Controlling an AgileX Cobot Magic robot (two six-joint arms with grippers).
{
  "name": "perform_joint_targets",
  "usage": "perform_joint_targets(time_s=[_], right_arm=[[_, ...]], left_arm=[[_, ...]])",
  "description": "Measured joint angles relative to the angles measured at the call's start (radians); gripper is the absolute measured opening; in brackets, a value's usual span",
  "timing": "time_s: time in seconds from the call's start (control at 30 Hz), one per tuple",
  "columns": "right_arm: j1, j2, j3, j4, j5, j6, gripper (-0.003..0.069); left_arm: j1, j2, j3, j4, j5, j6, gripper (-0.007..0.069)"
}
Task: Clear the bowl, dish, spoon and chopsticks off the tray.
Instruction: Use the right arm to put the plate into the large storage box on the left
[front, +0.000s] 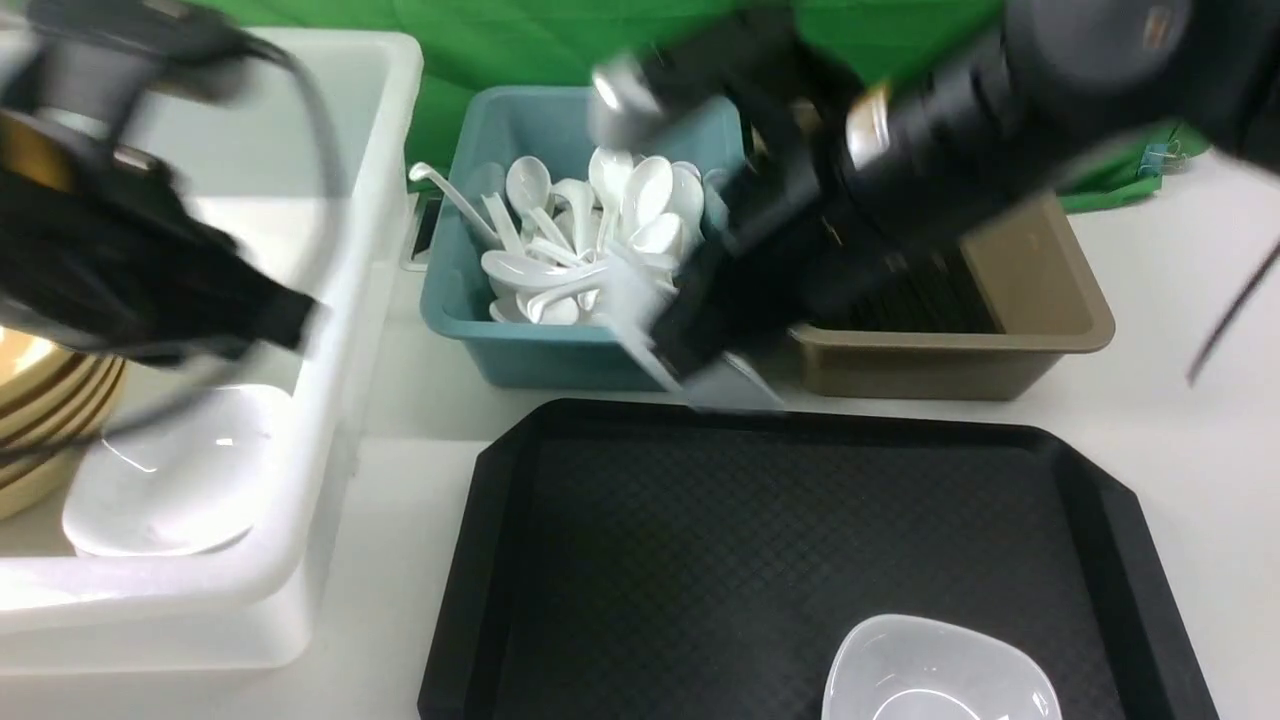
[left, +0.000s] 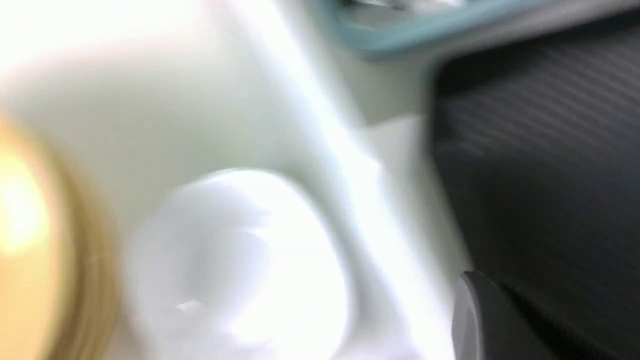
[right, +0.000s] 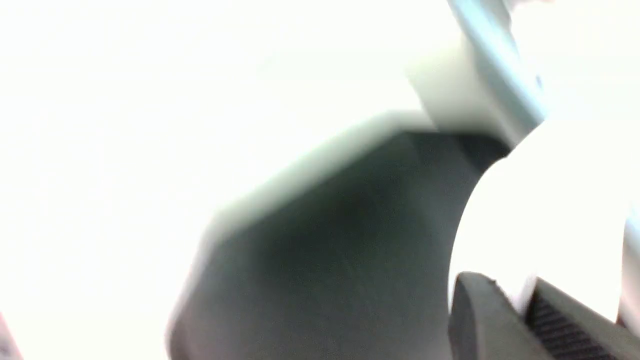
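— Where do we have the spoon (front: 635, 325)?

— Up off the tray (front: 700, 560), at its far rim, just before the near wall of the teal bin (front: 520, 350). It is white, smooth plastic, slanting down into the right gripper (front: 705, 370). The jaws look clamped on it. Our right wrist view shows white pinched between the pads, though everything there is smeared.

— What can go wrong from here?

— We judge the hold thin on a slick handle. The spoon may swivel or slip out, or knock the bin's rim and drop onto the table (front: 1180, 420), short of the heap of spoons (front: 600, 220) inside.

— And our other side?

— Our left gripper (front: 270, 320) is closed, with nothing seen in it. It hangs over the white bin (front: 370, 200), where the yellow bowls (front: 40, 400) lie stacked. One white dish (front: 940, 670) sits at the tray's near edge, so we count the clearing unfinished.
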Motion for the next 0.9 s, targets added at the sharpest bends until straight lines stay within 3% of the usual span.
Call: perform_joint_targets(time_s=[0.1,0.2,0.37,0.5,0.73,0.83,0.9], right_arm=[[0.061,0.083,-0.206,0.091,0.020,-0.106,0.0031],[0.119,0.196,-0.391,0.111,0.038,-0.130,0.0031],[0.197,0.417,-0.639,0.116,0.043,-0.141,0.0031],[0.242,0.582,-0.794,0.115,0.045,-0.140,0.0031],[0.248,0.732,-0.852,0.095,0.012,-0.138,0.0035],[0.248,0.748,-0.852,0.086,0.002,-0.138,0.0077],[0.248,0.750,-0.854,0.083,0.000,-0.138,0.0181]], left_arm=[[0.194,-0.052,-0.004,-0.033,0.004,-0.002,-0.0015],[0.385,-0.083,-0.004,-0.097,0.015,0.006,-0.0015],[0.583,-0.106,-0.004,-0.243,0.029,0.077,-0.0015],[0.651,-0.114,0.003,-0.335,0.042,0.140,-0.0015],[0.656,-0.114,0.004,-0.345,0.048,0.158,-0.0015],[0.656,-0.114,0.004,-0.345,0.048,0.159,-0.0014],[0.656,-0.114,0.004,-0.345,0.048,0.161,-0.0015]])
